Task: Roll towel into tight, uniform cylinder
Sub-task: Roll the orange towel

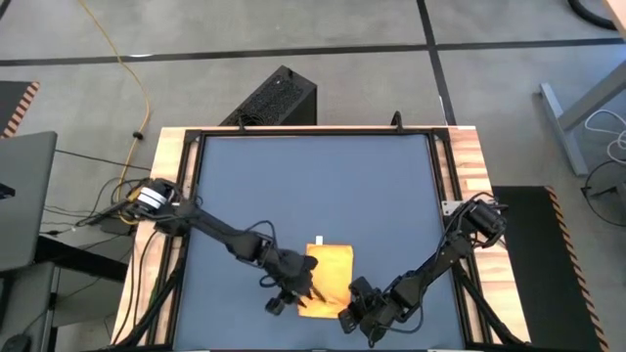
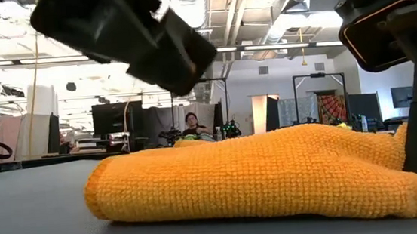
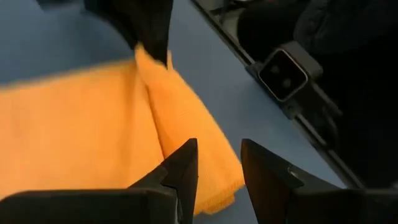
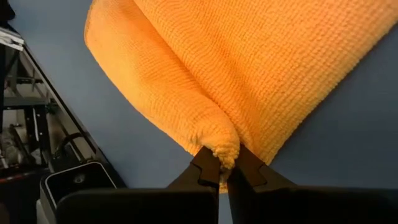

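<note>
Right tool (image 4: 224, 176) pinches the nubby yellow towel's (image 4: 249, 68) rolled corner; left tool (image 3: 219, 180) hovers apart.

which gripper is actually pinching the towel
The right gripper: its fingers are shut on a bunched fold of the towel. The left gripper is open, gripping nothing.

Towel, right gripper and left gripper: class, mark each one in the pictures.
towel (image 2: 258, 169), low view, folded body.
right gripper (image 4: 225, 173), right wrist view, fingertips pinching the towel's edge.
left gripper (image 3: 219, 163), left wrist view, gap between open fingertips.
</note>
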Controlling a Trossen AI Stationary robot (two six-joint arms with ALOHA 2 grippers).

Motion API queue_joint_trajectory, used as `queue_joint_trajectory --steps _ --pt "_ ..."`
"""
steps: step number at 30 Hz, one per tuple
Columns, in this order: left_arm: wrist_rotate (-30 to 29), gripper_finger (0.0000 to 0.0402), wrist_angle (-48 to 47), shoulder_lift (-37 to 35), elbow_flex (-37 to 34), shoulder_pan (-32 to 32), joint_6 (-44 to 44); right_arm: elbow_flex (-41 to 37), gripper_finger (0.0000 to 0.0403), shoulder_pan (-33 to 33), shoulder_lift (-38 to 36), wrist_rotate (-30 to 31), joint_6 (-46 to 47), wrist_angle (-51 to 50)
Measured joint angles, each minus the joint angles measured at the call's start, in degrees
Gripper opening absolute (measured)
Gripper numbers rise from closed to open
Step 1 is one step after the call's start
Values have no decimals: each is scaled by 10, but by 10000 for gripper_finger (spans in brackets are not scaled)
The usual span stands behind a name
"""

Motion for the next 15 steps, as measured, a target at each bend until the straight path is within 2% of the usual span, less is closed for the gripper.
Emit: queue_joint_trajectory --steps 4,9,15 --pt "-84 109 7 1 0 -43 62 0 30 0 -3 4 -9 -4" --pt "-239 109 12 11 0 -89 85 0 33 0 -3 13 -10 -4" --pt "-257 109 31 22 1 -121 76 0 33 0 -3 16 -12 -4"
